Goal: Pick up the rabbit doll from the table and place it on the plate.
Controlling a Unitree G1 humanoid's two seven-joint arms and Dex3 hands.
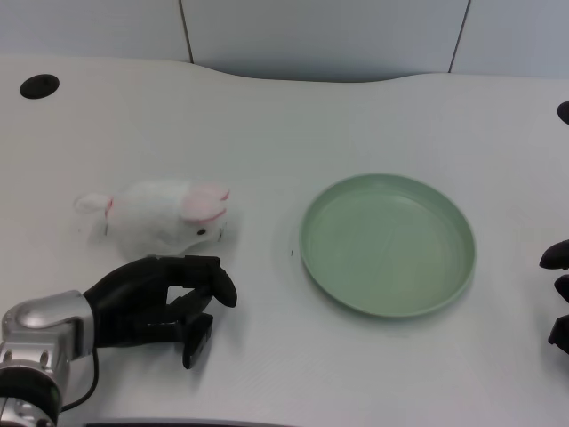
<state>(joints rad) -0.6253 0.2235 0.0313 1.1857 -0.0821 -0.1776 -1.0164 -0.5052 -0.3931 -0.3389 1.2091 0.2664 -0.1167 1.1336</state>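
A white plush rabbit doll (pixel 163 216) with pink ears lies on its side on the table, left of centre, its head toward the plate. The green plate (pixel 388 244) sits to its right with nothing on it. My left hand (pixel 160 305) is low at the bottom left, just in front of the doll and apart from it. Its fingers are loosely curled with a gap between them, and it holds nothing.
A black cable hole (pixel 39 85) is at the table's far left corner. The fingers of my right hand (pixel 559 302) show at the right edge of the picture. The table's far edge curves along the wall.
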